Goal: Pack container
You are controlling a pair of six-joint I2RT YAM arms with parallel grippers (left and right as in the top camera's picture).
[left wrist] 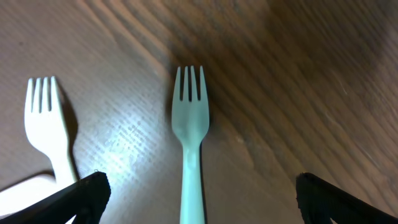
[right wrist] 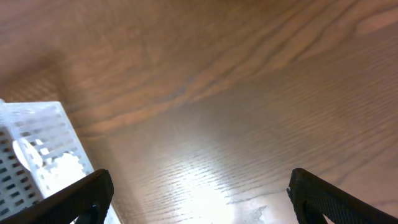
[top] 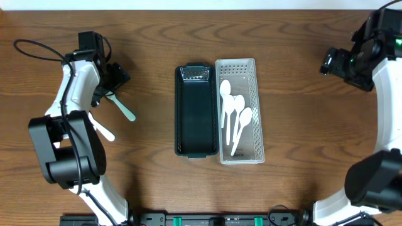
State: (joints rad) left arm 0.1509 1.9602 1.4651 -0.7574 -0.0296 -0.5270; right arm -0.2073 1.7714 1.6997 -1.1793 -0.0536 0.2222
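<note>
Beside black tray (top: 178, 113), slotted white container (top: 237, 65)

Left wrist: green fork (left wrist: 190, 124) handle runs off bottom edge, white fork (left wrist: 46, 121) handle end hidden. Right wrist: white basket (right wrist: 37, 149) cropped at left.

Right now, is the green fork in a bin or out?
Out. The green fork lies flat on the table beneath the open left gripper, ungripped, apart from the black bin and white bin.
</note>
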